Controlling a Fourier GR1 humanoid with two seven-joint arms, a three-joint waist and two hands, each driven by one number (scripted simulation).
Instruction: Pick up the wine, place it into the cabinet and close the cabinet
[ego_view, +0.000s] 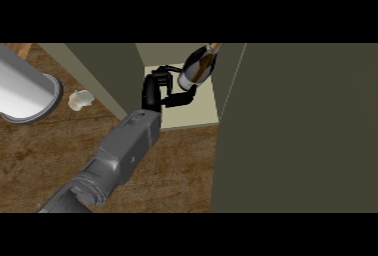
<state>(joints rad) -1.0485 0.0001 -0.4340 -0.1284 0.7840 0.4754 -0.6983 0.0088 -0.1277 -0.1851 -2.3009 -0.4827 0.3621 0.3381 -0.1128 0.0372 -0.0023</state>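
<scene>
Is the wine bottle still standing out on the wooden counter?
No. The wine bottle is inside the open cabinet, over its pale shelf, with the left hand curled beside it.

counter (170, 165): brown wood grain | steel cylinder (26, 92): upper left, on counter

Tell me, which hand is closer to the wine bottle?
Left. The left hand curls round the wine bottle inside the cabinet; the right hand isn't in view.

Grey cylinder (26, 90) beside small white lump (80, 99)
</scene>
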